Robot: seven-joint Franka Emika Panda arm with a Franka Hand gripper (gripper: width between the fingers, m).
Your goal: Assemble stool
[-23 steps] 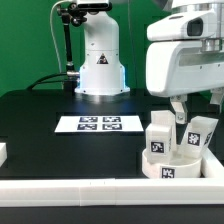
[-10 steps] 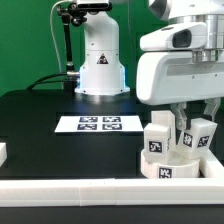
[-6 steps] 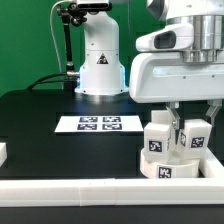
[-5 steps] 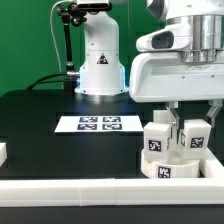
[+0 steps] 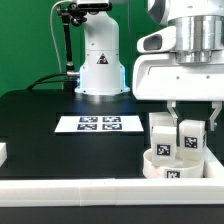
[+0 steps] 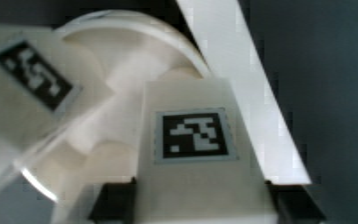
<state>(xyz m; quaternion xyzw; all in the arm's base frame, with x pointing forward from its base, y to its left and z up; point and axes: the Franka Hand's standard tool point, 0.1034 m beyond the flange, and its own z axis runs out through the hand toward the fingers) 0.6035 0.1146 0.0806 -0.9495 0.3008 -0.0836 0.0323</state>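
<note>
My gripper (image 5: 186, 113) is closed down narrow on a leg block (image 5: 191, 137), the one on the exterior view's right, and I hold it upright over the round seat (image 5: 172, 166) near the low white rail (image 5: 100, 190) at the table's front edge. In the wrist view that same block fills the space between my fingers (image 6: 115, 203), its tag facing the camera, with the curved seat just behind it. A second leg block (image 5: 160, 138) stands on the seat just beside mine, on the exterior view's left, and looks already set in place. So I judge the stool partly built: two legs seated, this one being fitted. Whether my block is fully down in its socket I cannot tell, since the joint is hidden behind the seat's rim. A third leg block stands just behind these two on the seat. The marker board (image 5: 99, 124) lies well apart.
</note>
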